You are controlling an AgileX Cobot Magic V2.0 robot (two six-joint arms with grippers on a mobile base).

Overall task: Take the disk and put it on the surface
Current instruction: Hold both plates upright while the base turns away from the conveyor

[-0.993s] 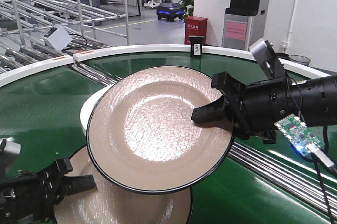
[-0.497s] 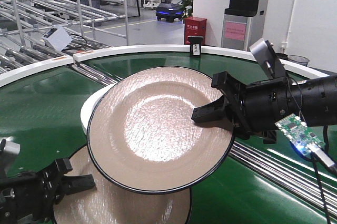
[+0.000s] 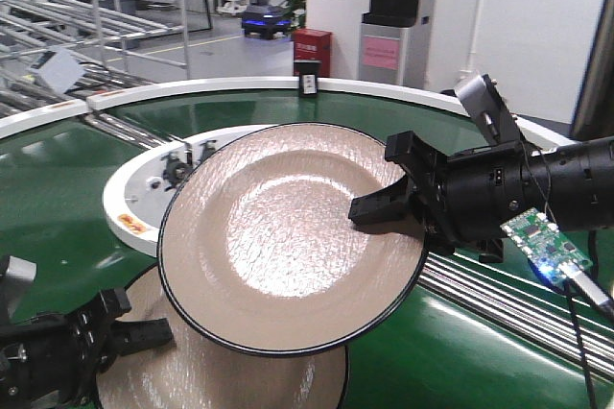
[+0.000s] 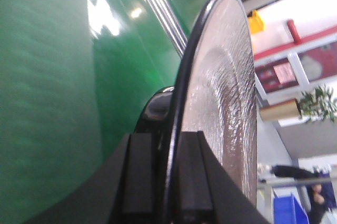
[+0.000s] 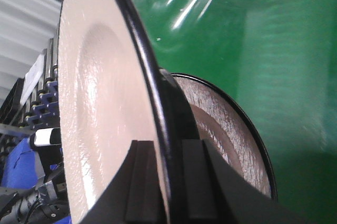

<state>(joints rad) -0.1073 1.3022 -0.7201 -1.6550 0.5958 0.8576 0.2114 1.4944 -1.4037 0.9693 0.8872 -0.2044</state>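
Observation:
A large beige disk [image 3: 278, 236] with a thin black rim hangs tilted above the green belt. My right gripper [image 3: 369, 207] is shut on its right edge. In the right wrist view the rim [image 5: 152, 77] runs between the two fingers of that gripper [image 5: 168, 142]. A second, like disk [image 3: 230, 375] lies lower at the front, partly under the first. My left gripper [image 3: 134, 321] is at its left edge, and the left wrist view shows this gripper [image 4: 166, 134] shut on that disk's rim [image 4: 226, 92]. This lower disk [image 5: 221, 124] also shows behind the right fingers. The dark glossy surface is out of view.
The green conveyor belt [image 3: 58, 188] curves round under both disks. A white round tray [image 3: 129, 200] with small dark parts lies on it behind the lifted disk. Steel rails [image 3: 499, 303] run at the right. A small circuit board [image 3: 542, 246] hangs under the right arm.
The background and the white tray have slid left in the front view, so more of the tray shows. Both grippers and both disks keep their places in the frame.

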